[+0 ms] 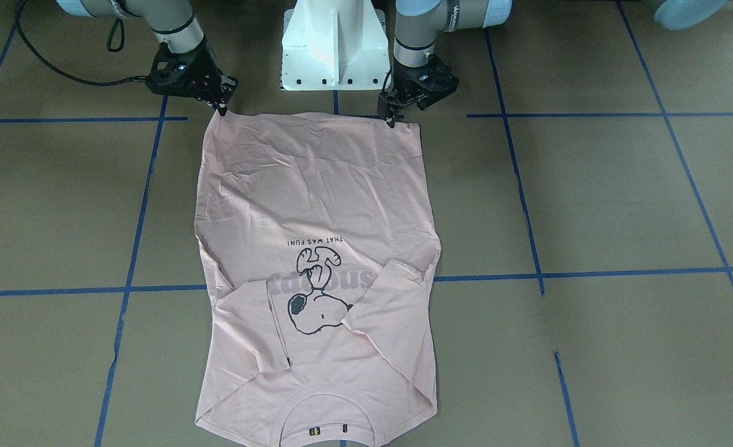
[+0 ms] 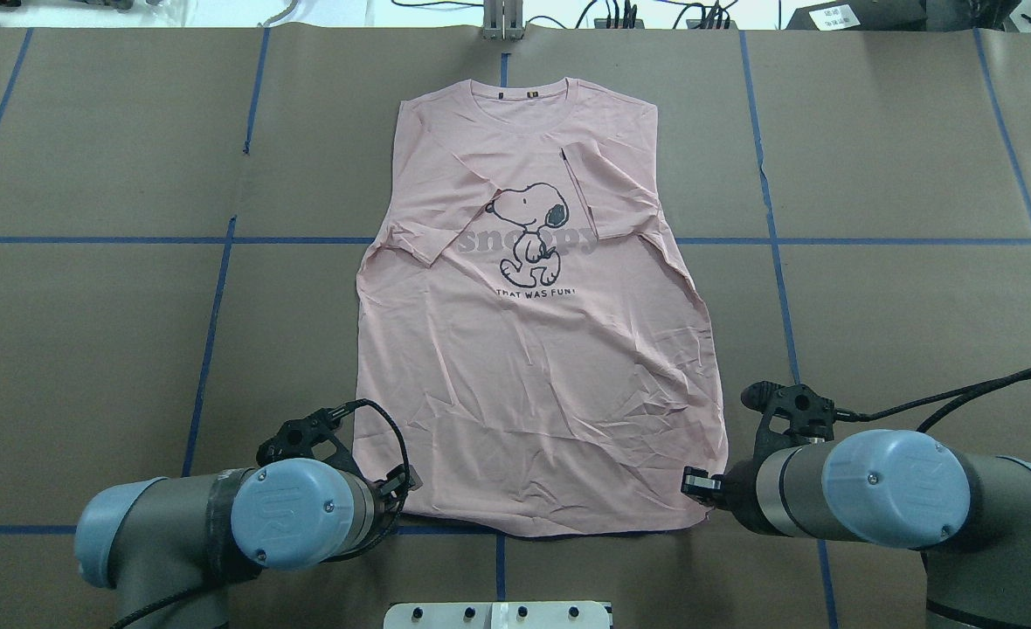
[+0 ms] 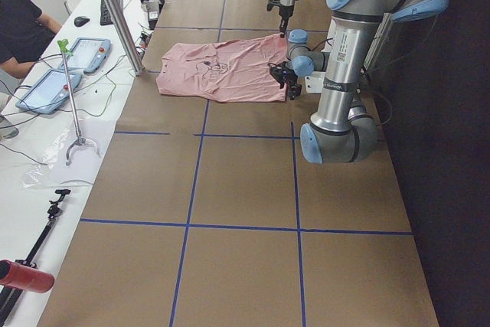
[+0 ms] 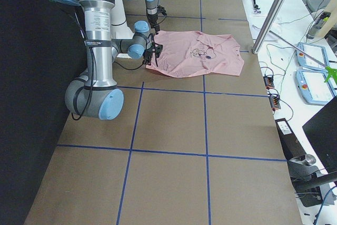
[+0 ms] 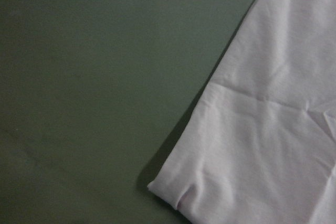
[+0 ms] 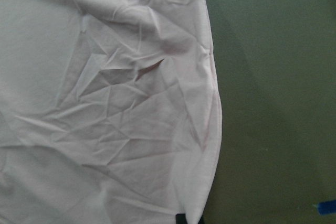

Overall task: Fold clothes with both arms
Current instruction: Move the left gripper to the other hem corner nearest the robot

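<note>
Grippers (image 1: 391, 119) (image 1: 222, 109) pinch both T-shirt (image 1: 317, 205) hem corners.

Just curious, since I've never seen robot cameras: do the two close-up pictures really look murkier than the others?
Left wrist view: dim and soft, the T-shirt looks greyish-white, not pink, with a dark shadow beside its corner. Right wrist view: equally dim, wrinkles shaded. Overhead view: bright, even, sharp; the print reads crisply.
</note>
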Motion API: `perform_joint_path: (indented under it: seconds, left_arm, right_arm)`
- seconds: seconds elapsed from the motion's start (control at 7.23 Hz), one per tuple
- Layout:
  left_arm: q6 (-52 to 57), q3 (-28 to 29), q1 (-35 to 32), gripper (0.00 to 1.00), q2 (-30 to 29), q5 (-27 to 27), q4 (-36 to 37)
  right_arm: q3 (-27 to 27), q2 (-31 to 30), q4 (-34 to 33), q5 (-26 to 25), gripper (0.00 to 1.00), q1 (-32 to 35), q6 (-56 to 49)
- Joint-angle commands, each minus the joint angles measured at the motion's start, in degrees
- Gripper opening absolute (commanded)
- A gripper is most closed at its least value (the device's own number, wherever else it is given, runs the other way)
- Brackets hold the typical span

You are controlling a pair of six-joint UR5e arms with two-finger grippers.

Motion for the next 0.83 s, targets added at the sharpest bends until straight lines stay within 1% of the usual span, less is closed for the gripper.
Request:
perform_joint_path:
  seconds: [0.0, 0.14, 0.69]
  left_arm:
    - [-0.3, 0.1, 0.0, 0.93, 0.6, 0.1, 0.0]
    - [-0.4, 0.1, 0.0, 0.91, 0.6, 0.1, 0.0]
    - [-0.2, 0.7, -0.8, 0.89, 0.5, 0.1, 0.0]
  right_arm:
    - [0.1, 0.0, 0.0, 0.0, 0.00, 0.0, 0.0]
    - [0.1, 0.0, 0.0, 0.0, 0.00, 0.0, -0.1]
    - [0.1, 0.0, 0.0, 0.1, 0.00, 0.3, 0.0]
